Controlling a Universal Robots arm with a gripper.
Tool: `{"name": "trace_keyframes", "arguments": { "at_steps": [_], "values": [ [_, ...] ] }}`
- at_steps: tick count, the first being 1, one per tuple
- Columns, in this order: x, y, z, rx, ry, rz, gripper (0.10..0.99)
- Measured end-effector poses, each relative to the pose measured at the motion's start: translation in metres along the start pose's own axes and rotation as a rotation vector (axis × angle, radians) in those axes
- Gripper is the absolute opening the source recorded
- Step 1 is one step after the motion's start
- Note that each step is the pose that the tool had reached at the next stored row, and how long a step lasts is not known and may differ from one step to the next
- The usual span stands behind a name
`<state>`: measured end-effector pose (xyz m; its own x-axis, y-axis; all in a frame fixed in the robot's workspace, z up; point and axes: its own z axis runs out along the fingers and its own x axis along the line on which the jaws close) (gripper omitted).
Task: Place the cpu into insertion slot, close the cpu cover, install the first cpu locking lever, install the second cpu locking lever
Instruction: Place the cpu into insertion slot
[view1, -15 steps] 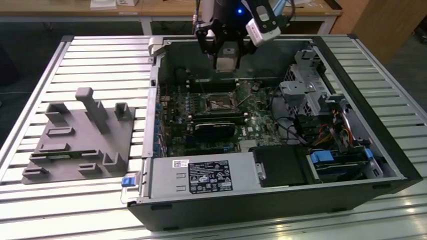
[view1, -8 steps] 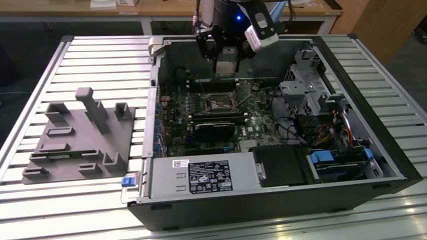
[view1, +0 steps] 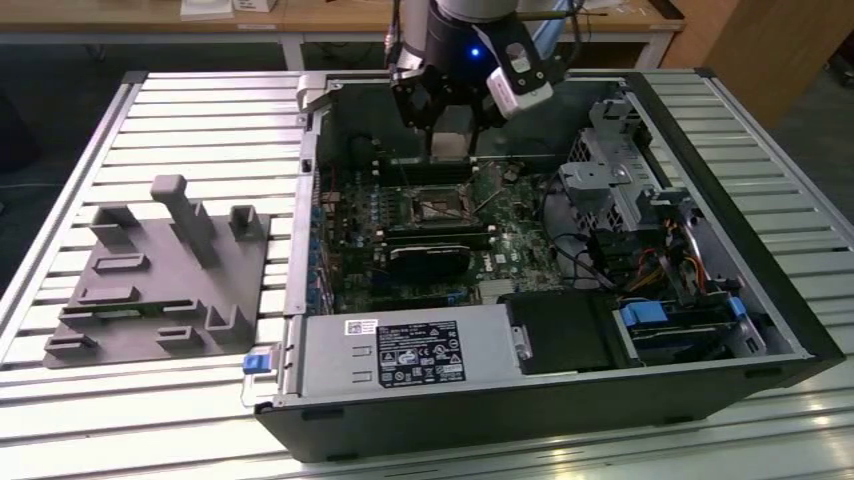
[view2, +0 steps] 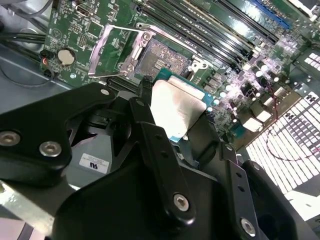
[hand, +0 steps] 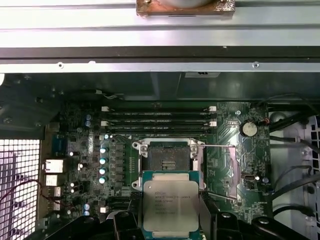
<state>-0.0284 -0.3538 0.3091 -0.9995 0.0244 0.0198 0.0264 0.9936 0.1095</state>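
Since the insertion slot lies uncovered, the gripper clamps the cpu by two opposite edges, metal top up and seemingly level for seating, poised above the board at the slot's twelve o'clock in the exterior view.

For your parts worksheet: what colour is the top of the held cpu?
The cpu top is silvery-grey metal with a green rim, clearest in the first wrist view.
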Motion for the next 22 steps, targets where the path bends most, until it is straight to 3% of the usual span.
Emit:
{"name": "trace_keyframes", "arguments": {
  "at_steps": [22],
  "values": [
    [-0.0005, 0.0054, 0.038, 0.007, -0.0002, 0.0, 0.537]
  ]
}}
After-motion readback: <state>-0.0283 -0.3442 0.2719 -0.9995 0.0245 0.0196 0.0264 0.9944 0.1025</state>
